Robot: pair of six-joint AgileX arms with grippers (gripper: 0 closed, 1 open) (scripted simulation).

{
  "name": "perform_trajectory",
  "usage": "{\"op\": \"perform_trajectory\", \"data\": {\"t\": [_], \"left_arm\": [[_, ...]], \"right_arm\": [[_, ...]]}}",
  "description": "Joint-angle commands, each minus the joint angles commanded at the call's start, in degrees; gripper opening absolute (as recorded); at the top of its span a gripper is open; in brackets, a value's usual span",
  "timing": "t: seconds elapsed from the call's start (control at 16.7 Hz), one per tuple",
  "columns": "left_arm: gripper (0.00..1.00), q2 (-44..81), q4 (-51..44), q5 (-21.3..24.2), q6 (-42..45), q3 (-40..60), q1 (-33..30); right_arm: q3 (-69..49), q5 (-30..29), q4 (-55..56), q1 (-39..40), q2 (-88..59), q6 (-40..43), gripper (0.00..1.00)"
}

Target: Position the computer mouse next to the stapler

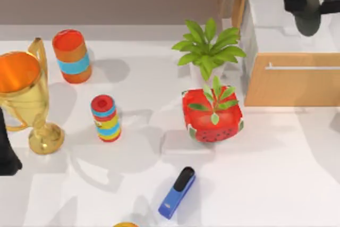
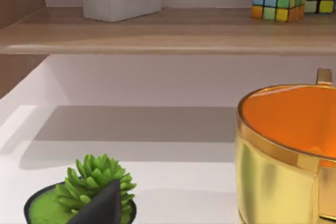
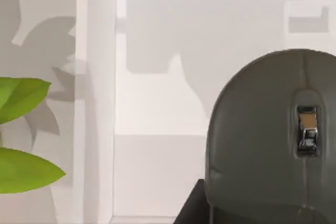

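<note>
My right claw (image 1: 304, 5) is up high at the far right corner, over a white box top (image 1: 276, 30) with a wood front. It pinches the mouse (image 1: 308, 18), which hangs under it. In my right wrist view the mouse (image 3: 273, 135) is big and close, grey and round, with a small shiny wheel on top.

The stapler (image 1: 177, 192) lies on the table (image 1: 265, 174) near the front edge, about in the middle. It is blue with a black top, and it lies at a slant. It is well apart from the mouse. A red pot (image 1: 212, 116) with leaves and a taller green plant (image 1: 208, 49) stand between the two.

My left arm (image 1: 7, 152) is parked at the left edge, by the gold cup (image 1: 24, 99). I cannot tell if its claw is spread or pressed together.

I think the mouse is light and hard. Its shell looks smooth, so it may slip. The best place to hold it is on its two long sides, near the middle, with a firm squeeze but not a hard one.

I think the next job is to carry it over the plants, then set it down flat on the bare table just beside the stapler. I should go slow so I don't bump the leaves or knock the stapler.
</note>
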State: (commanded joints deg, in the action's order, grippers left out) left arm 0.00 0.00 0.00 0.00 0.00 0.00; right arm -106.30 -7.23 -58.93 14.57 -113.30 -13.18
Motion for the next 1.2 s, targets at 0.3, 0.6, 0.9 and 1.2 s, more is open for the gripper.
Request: {"op": "perform_trajectory", "data": {"t": [0.3, 0.6, 0.9, 1.2], "left_arm": [[1.0, 0.0, 0.0, 0.0, 0.0, 0.0, 0.0], [1.0, 0.0, 0.0, 0.0, 0.0, 0.0, 0.0], [1.0, 0.0, 0.0, 0.0, 0.0, 0.0, 0.0], [1.0, 0.0, 0.0, 0.0, 0.0, 0.0, 0.0]], "right_arm": [[11.3, -1.2, 2.3, 7.1, 10.0, -7.7, 0.0], [24.0, -1.1, 4.0, 15.1, 16.3, -16.2, 0.0], [35.3, 0.0, 6.0, 22.5, 18.5, -24.3, 0.0], [42.8, 1.8, 9.1, 28.2, 16.8, -30.5, 0.0]]}}
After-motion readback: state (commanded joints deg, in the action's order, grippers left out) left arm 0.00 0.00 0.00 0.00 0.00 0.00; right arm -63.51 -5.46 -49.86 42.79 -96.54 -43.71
